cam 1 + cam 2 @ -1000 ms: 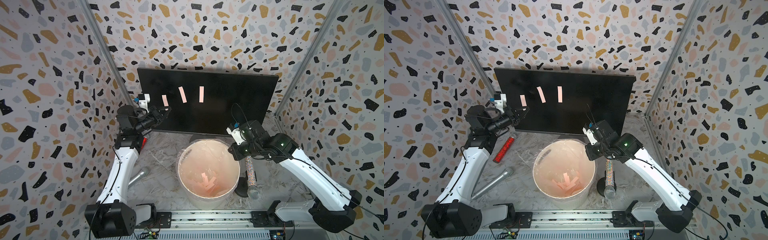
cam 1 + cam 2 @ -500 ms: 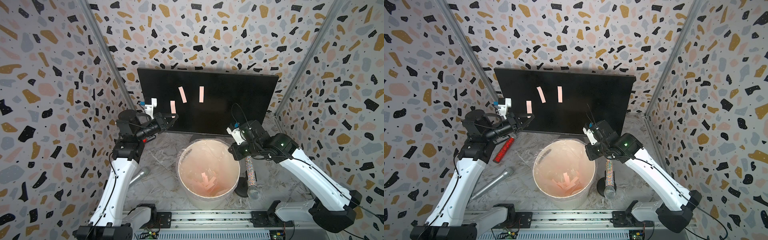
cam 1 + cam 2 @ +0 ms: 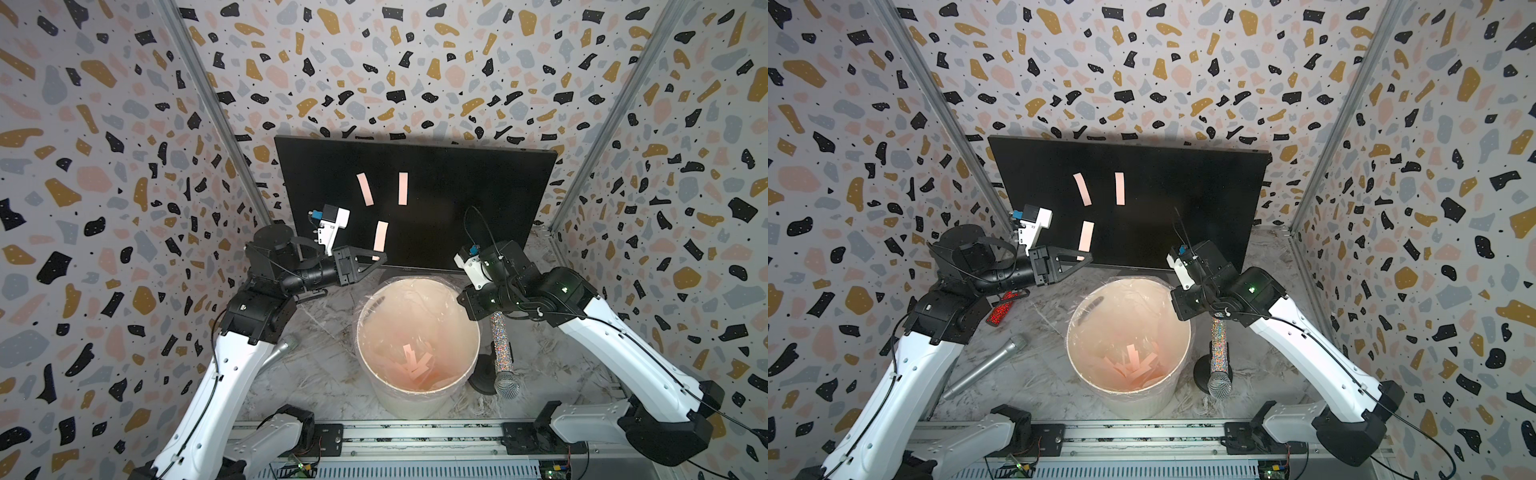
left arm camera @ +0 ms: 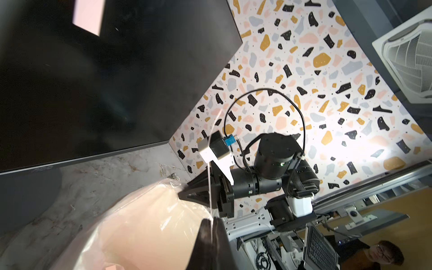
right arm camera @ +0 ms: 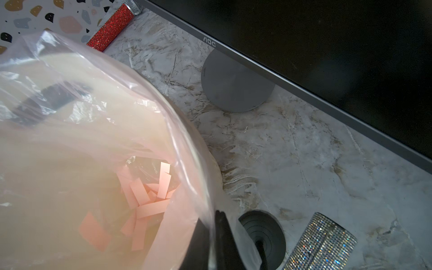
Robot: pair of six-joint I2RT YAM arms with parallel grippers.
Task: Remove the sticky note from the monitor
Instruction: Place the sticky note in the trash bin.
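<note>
Pink paper: three sticky notes outside the bucket, counted in both top views.
Stuck pair: two, side by side on the monitor, which stands upright behind the bucket.
Held note: one, rising from the left gripper, just behind the bucket's rim on the left arm's side.
Left jaws: pressed together, pinching the held note's lower end.
Right gripper: at the bucket's rim on the right arm's side, jaws pressed together on a fold of the plastic liner.
Bucket: one, white, lined with clear film. A heap of pink strips lies at its bottom, too overlapped to count.
Microphones: three. A silver microphone lies flat on the marble table on the left arm's side of the bucket. A red glitter microphone lies farther back on that side. A rhinestone microphone sits in a round black stand just beside the bucket on the right arm's side.
Left wrist view only: the held note appears edge-on, a thin line clear of the screen. A person in glasses appears far beyond the bucket.
Right wrist view: the monitor's round grey foot behind the bucket, and the letters AOC on the slim bottom edge.
</note>
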